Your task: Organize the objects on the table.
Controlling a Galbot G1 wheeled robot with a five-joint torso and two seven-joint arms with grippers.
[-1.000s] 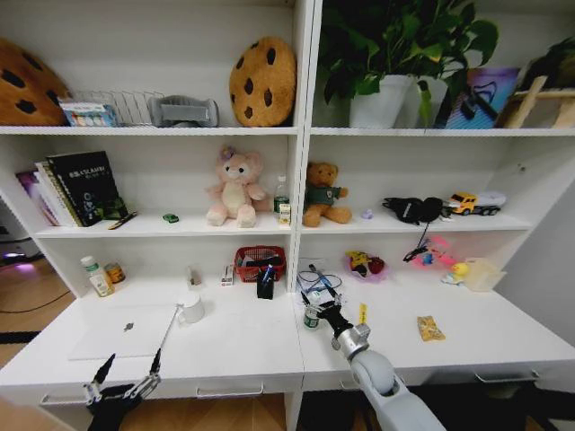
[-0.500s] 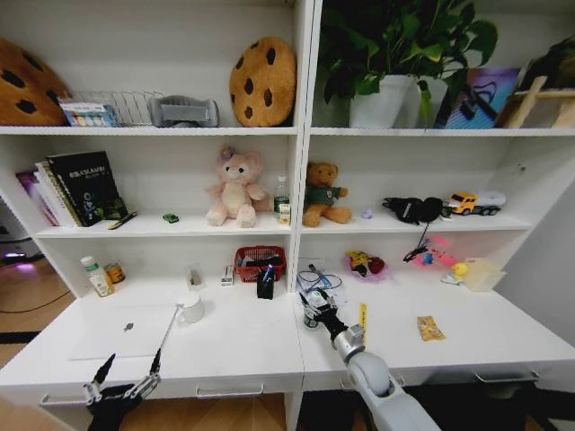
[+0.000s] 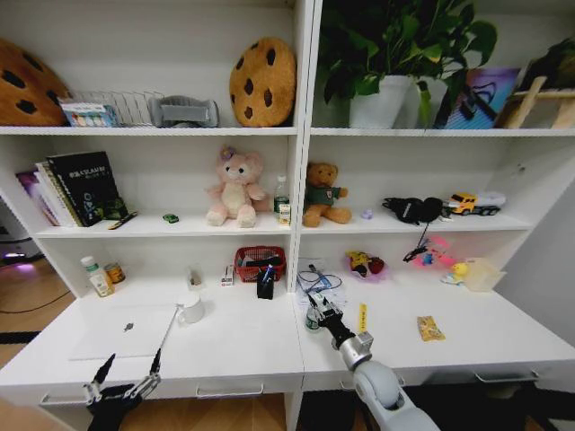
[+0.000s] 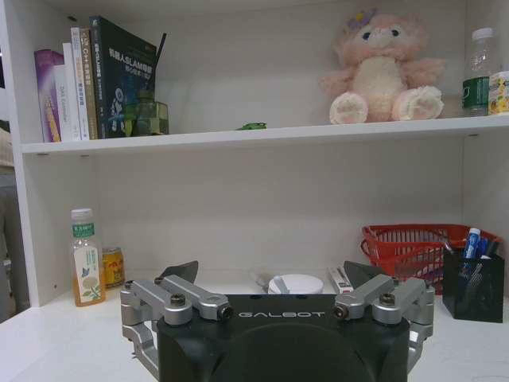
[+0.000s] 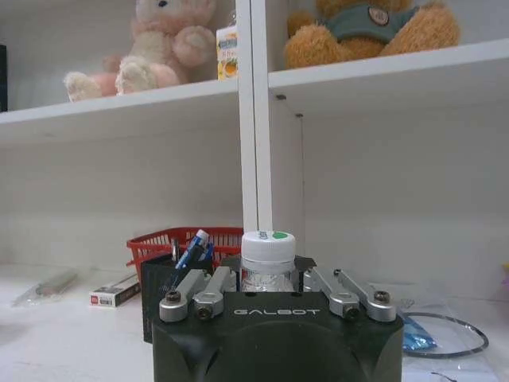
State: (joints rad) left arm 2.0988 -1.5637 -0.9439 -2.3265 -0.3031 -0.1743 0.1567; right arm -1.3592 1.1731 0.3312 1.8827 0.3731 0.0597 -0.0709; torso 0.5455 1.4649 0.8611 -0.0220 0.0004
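Right gripper [image 3: 316,310], fingers closed, reaches over the table [image 3: 243,346] with a white-capped bottle [image 5: 268,259] between its fingers, clamped. At eight o'clock lies the silver laptop [image 3: 126,330]. Left gripper [image 3: 126,370] hangs open at seven o'clock, below the table's front edge.

The long white desk [image 3: 243,346] is carrying a silver laptop [image 3: 126,330] near its left front corner, a white mug [image 3: 191,309] just beside it, a red basket [image 3: 260,262] and black pen holder [image 3: 265,285] along the back edge, and a yellow packet [image 3: 429,329] toward the right end
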